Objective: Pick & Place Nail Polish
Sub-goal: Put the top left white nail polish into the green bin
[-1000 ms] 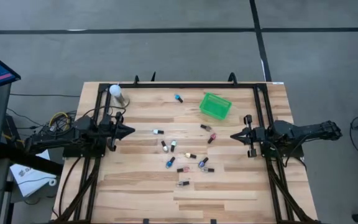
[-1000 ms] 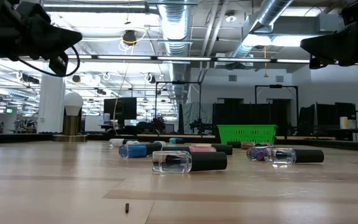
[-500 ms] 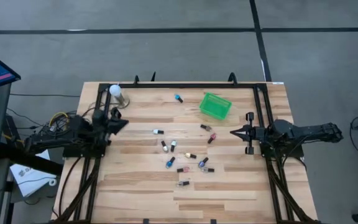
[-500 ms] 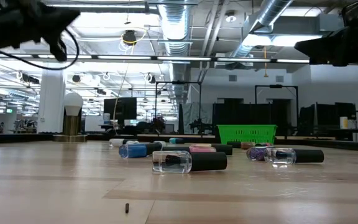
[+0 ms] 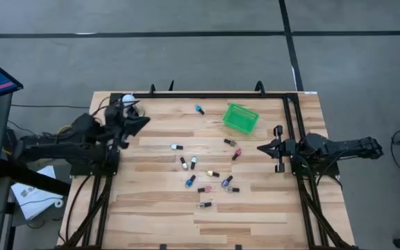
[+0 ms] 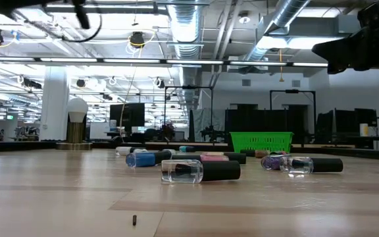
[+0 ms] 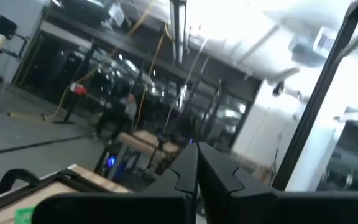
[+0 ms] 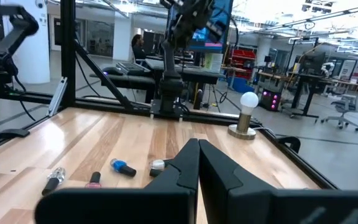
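Several nail polish bottles (image 5: 203, 170) lie scattered on their sides in the middle of the wooden table. In the low view the nearest is a clear bottle with a dark cap (image 6: 199, 170), with a blue one (image 6: 140, 158) behind it. My left gripper (image 5: 146, 119) is shut and holds nothing. It is raised above the table's far left part, beside the white ball-topped stand (image 5: 128, 101), and its tip (image 7: 195, 148) points upward into the room. My right gripper (image 5: 259, 148) is also shut on nothing. It hovers at the right, pointing level toward the bottles (image 8: 197, 143).
A green basket (image 5: 240, 117) stands at the far right of centre, with one teal bottle (image 5: 200, 110) to its left. Black frame rails (image 5: 207, 96) run along the table's far, left and right edges. The near part of the table (image 5: 207, 226) is bare wood.
My left gripper has risen and gone toward the table's far edge, close to the white stand. Its tip has tilted upward, and it has stayed shut. In the low view it has climbed almost out of the picture's top.
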